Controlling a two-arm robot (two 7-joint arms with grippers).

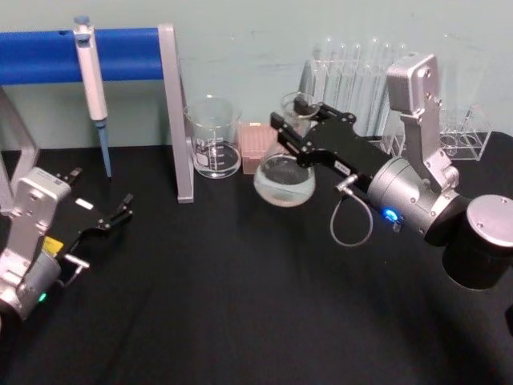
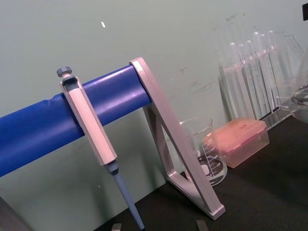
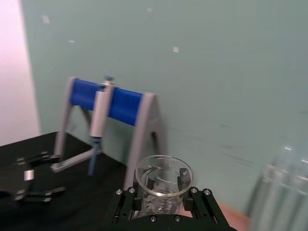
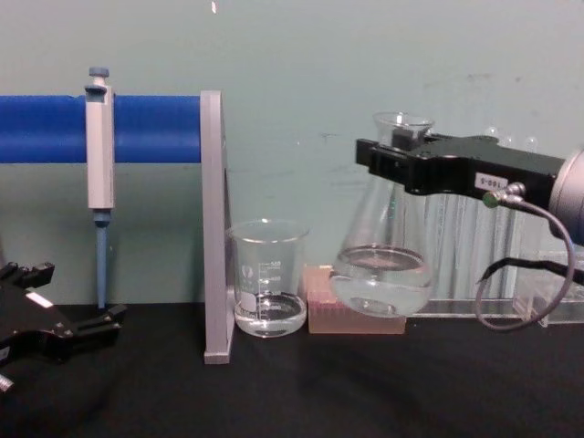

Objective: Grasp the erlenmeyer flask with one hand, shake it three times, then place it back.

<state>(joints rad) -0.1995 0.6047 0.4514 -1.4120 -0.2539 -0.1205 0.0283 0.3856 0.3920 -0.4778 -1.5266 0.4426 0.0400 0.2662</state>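
Observation:
The erlenmeyer flask [image 1: 284, 180] is a clear cone with a little clear liquid in its wide base. It hangs slightly tilted just above the black table, in front of the pink box. My right gripper [image 1: 298, 127] is shut on its narrow neck under the flared rim, as the chest view shows with the flask [image 4: 383, 265] below the right gripper [image 4: 401, 162]. In the right wrist view the flask's rim [image 3: 163, 169] sits between the black fingers [image 3: 184, 174]. My left gripper [image 1: 102, 188] is held open above the table at the far left, holding nothing.
A glass beaker [image 1: 214, 138] and a pink box [image 1: 256, 148] stand at the back. To their left a pipette [image 1: 92, 80] hangs on a blue-barred stand [image 1: 175, 112]. Test tube racks [image 1: 353, 72] stand behind my right arm. The black table [image 1: 240, 305] lies in front.

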